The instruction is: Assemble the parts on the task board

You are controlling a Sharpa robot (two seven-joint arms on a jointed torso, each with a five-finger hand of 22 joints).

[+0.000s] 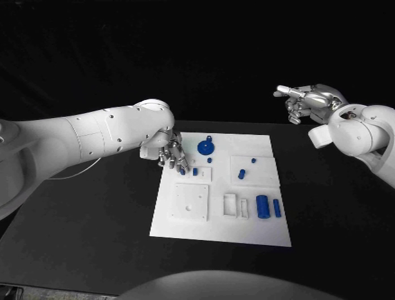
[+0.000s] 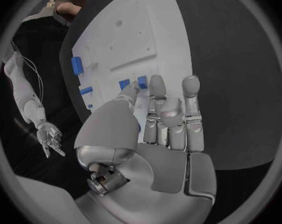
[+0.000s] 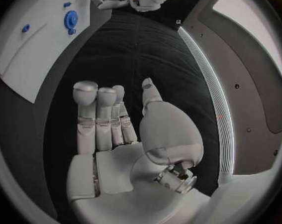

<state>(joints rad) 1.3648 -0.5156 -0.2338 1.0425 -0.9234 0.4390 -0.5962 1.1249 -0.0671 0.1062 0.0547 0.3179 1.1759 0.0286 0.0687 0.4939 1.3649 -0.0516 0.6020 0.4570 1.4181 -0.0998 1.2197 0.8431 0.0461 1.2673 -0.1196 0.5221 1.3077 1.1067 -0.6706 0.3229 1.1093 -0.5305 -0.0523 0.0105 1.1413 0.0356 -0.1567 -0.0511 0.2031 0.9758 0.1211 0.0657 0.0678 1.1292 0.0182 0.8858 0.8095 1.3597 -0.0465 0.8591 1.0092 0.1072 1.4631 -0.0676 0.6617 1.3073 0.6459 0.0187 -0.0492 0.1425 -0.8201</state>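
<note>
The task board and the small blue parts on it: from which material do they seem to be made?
The task board looks like matte white plastic, possibly printed or machined: an even, dull surface with crisp recesses and raised blocks. The blue parts, such as the round disc and the cylinder, look like solid-coloured plastic with a slight sheen. The pictures cannot confirm this.

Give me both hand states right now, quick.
Left hand: nearly closed, a small blue block between thumb and finger, over the task board's far-left part.
Right hand: open, empty, raised off the board.

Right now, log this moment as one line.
left robot hand: nearly closed around a small blue block, over board's left edge | right robot hand: open, raised off board | blue parts: on board
</note>
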